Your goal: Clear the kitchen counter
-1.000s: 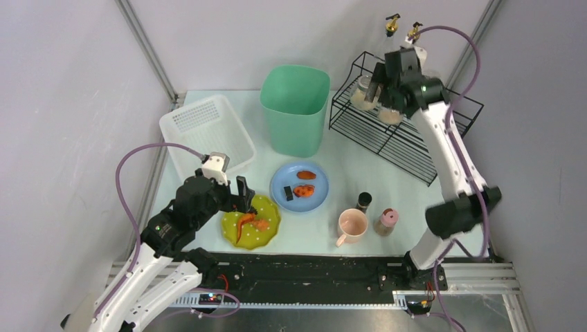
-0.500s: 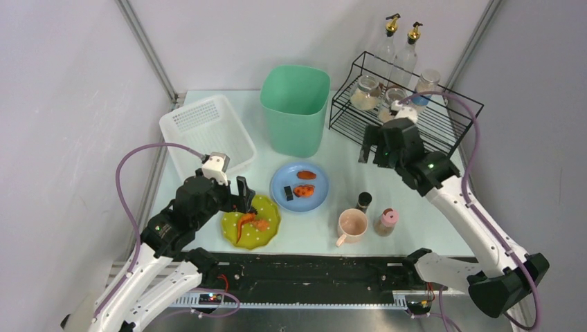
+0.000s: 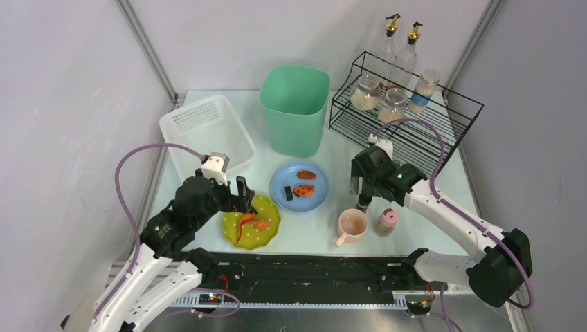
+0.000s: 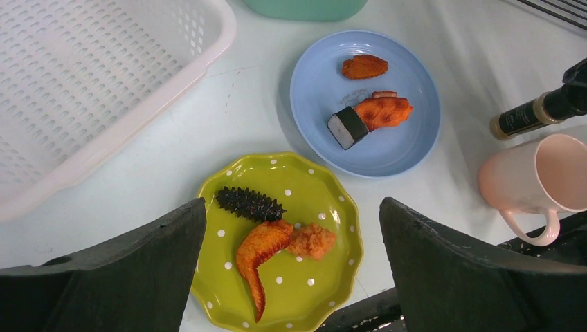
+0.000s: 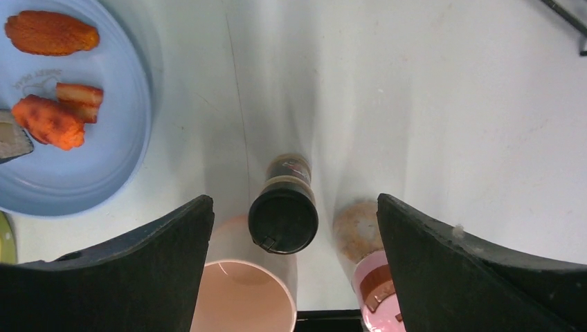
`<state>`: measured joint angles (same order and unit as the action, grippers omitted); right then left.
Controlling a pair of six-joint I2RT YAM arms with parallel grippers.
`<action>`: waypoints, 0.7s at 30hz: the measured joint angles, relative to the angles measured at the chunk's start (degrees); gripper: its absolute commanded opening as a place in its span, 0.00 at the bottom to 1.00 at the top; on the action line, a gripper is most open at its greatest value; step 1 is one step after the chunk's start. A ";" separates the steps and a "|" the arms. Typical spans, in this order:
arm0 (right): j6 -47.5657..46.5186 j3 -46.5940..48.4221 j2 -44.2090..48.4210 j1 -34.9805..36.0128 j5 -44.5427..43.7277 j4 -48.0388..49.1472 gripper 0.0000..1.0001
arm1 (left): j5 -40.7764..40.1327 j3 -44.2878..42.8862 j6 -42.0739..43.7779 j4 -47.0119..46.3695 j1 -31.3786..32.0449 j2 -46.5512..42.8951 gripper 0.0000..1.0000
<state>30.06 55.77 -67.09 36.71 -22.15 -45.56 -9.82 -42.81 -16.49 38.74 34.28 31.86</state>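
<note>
Right gripper [image 5: 294, 200] hangs with jaws spread wide either side of the small dark-capped glass bottle [image 5: 283, 218], touching nothing. The frame edge and its fingers cut off the pale pink ceramic mug [image 5: 242, 297] and the pink-lidded spice shaker [image 5: 360, 238], both just beside the bottle. Left gripper [image 4: 292, 205], also spread, hovers over the lime dotted scalloped plate [image 4: 325, 187]. All crowd the front of the pale mint kitchen counter [image 3: 337, 162]; bare surface lies between the round blue plate [image 3: 315, 200] and the black wire rack [image 3: 415, 135].
</note>
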 measured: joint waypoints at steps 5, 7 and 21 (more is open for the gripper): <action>2.64 -1.36 -2.23 0.52 0.44 0.09 0.87 | 0.00 0.00 0.00 -0.02 0.11 -0.02 0.98; 3.23 -1.79 -3.17 0.96 0.92 0.11 0.86 | 0.00 0.00 0.00 -0.02 0.11 -0.02 0.98; 4.94 -1.99 -6.78 3.15 2.05 0.39 0.32 | -0.02 0.00 -0.02 0.00 0.33 -0.39 0.98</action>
<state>35.00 53.78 -73.87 39.86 -20.10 -45.17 -9.85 -42.81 -16.51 38.74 34.61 31.46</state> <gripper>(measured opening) 0.578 0.985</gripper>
